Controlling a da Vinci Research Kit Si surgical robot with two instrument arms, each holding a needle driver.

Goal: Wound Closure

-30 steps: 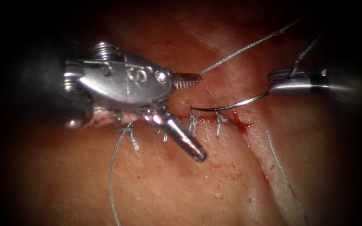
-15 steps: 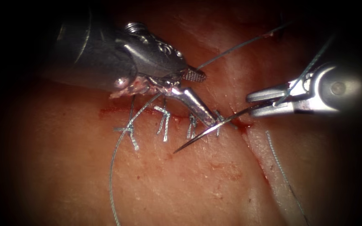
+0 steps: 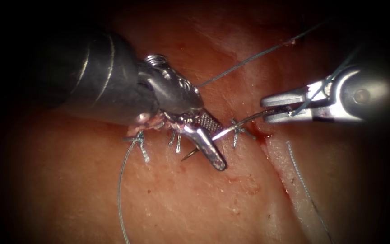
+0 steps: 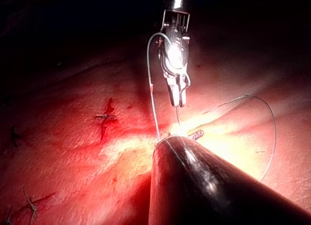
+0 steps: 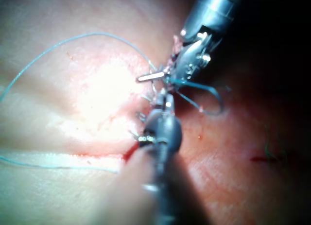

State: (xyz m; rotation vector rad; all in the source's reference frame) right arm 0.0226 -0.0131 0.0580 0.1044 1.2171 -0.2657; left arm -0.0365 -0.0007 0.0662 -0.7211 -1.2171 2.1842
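Jaws of right tool [image 3: 265, 108] clamped on needle [image 3: 244, 122] near its tail. Jaws of left tool [image 3: 221, 147] apart, straddling its front part, holding nothing; needle tip just past them, apparently clear of tissue [image 3: 195, 203]. Stitches [image 3: 139, 145] tied beside left jaws, cut [image 3: 271, 144] below right jaws unclosed: judged partway.

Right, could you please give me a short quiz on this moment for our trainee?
1. True or false: the right tool holds the needle near its thread end.
2. The left tool has its jaws: A) shut on the thread; B) open, one on either side of the needle; C) shut on the tissue.
3. Fill in: the needle's sharp tip lies beside the ___ tool.

Key: 1 true; 2 B; 3 left.
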